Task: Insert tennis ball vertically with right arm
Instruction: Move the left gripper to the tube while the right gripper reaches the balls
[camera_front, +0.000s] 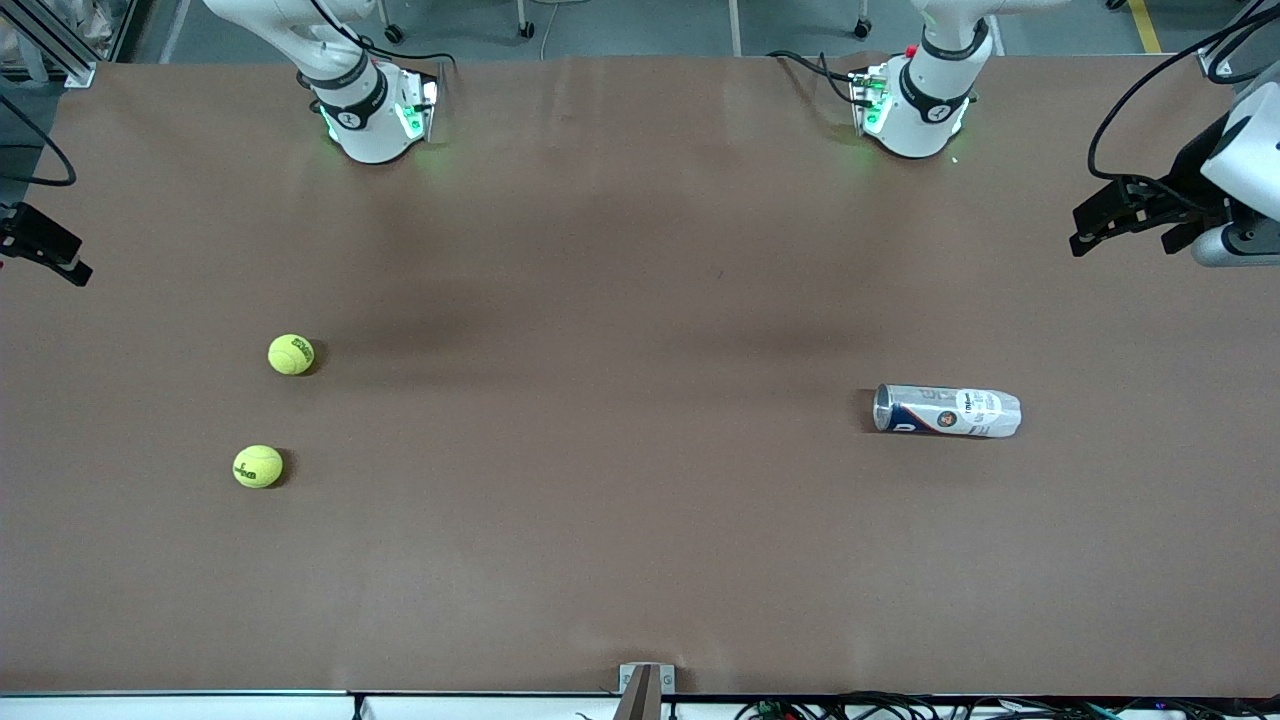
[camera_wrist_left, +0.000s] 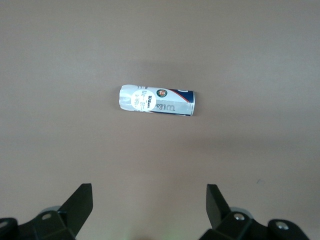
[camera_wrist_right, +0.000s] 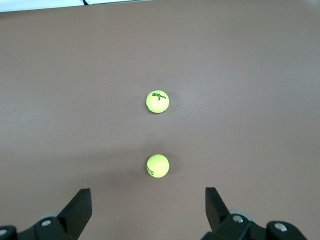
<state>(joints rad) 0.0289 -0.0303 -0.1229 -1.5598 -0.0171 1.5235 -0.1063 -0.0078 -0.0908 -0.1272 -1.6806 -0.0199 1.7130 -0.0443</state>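
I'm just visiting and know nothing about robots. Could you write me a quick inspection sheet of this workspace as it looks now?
Surface: brown table, bare between items.
Job's things: two tennis balls toward the right arm's end; ball can lying on its side toward the left arm's end.
Clutter: nothing seen.
End effectors: left end effector open, above the can; right end effector open, above the balls.
Cables: along the table's near edge.
Surroundings: grey floor.

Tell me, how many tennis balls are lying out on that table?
2. Both lie toward the right arm's end of the table: one tennis ball farther from the front camera, the other tennis ball nearer it. Whether the lying can hides more, I cannot tell.
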